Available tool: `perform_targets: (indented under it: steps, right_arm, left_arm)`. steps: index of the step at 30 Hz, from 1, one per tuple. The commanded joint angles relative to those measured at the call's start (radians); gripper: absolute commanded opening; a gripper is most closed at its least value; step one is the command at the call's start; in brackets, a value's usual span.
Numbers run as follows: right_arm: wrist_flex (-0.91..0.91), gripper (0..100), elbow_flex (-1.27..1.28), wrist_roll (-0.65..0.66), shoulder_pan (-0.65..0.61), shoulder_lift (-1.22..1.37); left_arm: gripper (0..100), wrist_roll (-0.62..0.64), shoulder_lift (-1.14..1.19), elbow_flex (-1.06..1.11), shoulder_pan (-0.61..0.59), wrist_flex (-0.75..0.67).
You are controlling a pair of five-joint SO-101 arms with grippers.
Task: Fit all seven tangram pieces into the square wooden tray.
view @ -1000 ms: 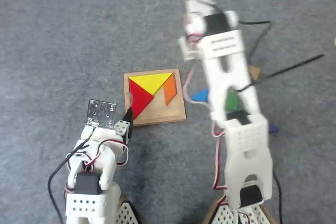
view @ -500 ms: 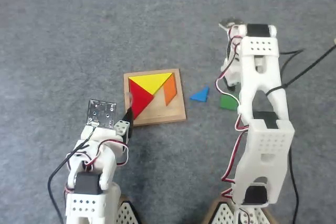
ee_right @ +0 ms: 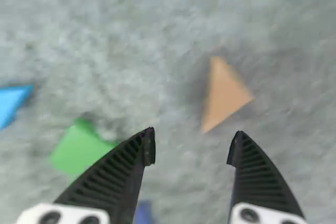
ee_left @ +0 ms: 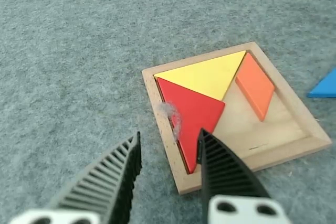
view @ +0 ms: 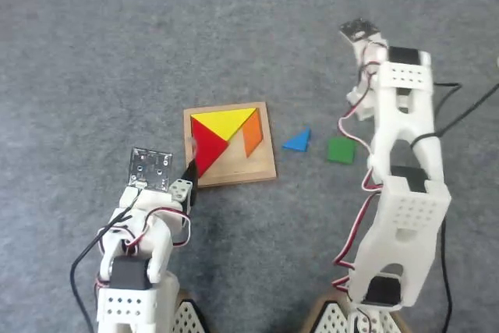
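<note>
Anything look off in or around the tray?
Only a pale wispy smudge across the rim of the tray and the edge of the red triangle; fluff or scuff, cannot tell. The yellow triangle and orange piece lie flat inside.

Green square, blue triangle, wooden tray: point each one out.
green square (view: 341, 150), high view, its middle.
blue triangle (view: 298, 143), high view, its middle.
wooden tray (view: 243, 166), high view, its bare floor.
</note>
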Motion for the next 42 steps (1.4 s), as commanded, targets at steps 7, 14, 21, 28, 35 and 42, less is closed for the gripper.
perform_targets:
  steps: [7,14,21,28,35,42]
  right_arm:
    - [-0.162,23.5,-0.012,0.222,0.007,0.067]
    - [-0.205,23.5,-0.077,0.259,0.045,0.180]
    - [-0.130,22.7,-0.212,0.224,0.067,0.312]
    - [0.058,1.1,-0.293,0.226,0.065,0.334]
    - [0.266,1.3,-0.462,0.180,0.041,0.332]
    - [0.498,1.7,-0.806,0.028,0.010,0.328]
  left_arm:
    - [17,0.002,-0.011,-0.005,0.005,0.008]
    - [17,0.002,-0.011,-0.005,0.005,0.008]
    - [17,0.002,-0.011,-0.005,0.005,0.008]
    - [17,0.002,-0.011,-0.005,0.005,0.008]
    - [17,0.002,-0.011,-0.005,0.005,0.008]
    - [17,0.002,-0.011,-0.005,0.000,0.006]
